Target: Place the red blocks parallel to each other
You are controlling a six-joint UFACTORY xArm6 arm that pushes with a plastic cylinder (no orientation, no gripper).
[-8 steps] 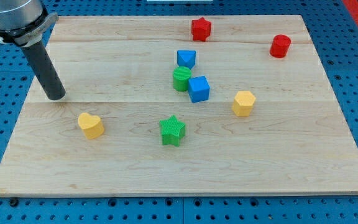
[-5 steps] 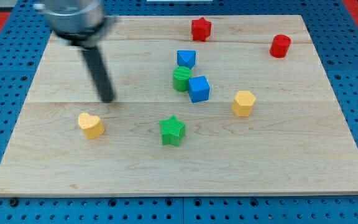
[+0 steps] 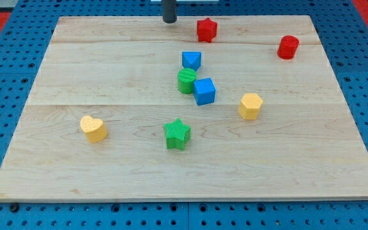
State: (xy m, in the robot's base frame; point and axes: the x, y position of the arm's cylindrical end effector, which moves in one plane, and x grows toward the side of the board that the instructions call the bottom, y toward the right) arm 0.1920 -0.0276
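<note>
A red star block (image 3: 206, 29) sits near the board's top edge, at the view's top centre. A red cylinder block (image 3: 287, 47) stands to its right, a little lower, near the board's right side. My tip (image 3: 169, 21) is at the view's top, just left of the red star, with a gap between them. Only the lower end of the rod shows.
A blue triangular block (image 3: 191, 60), a green cylinder (image 3: 186, 81) and a blue cube (image 3: 204, 91) cluster mid-board. A yellow hexagon (image 3: 250, 105) lies to the right, a green star (image 3: 177, 134) below, and a yellow heart (image 3: 94, 128) at lower left on the wooden board (image 3: 107, 64).
My tip moved from the board's left side to the right and up, and now stands by the top edge left of the red star. No block has moved.
</note>
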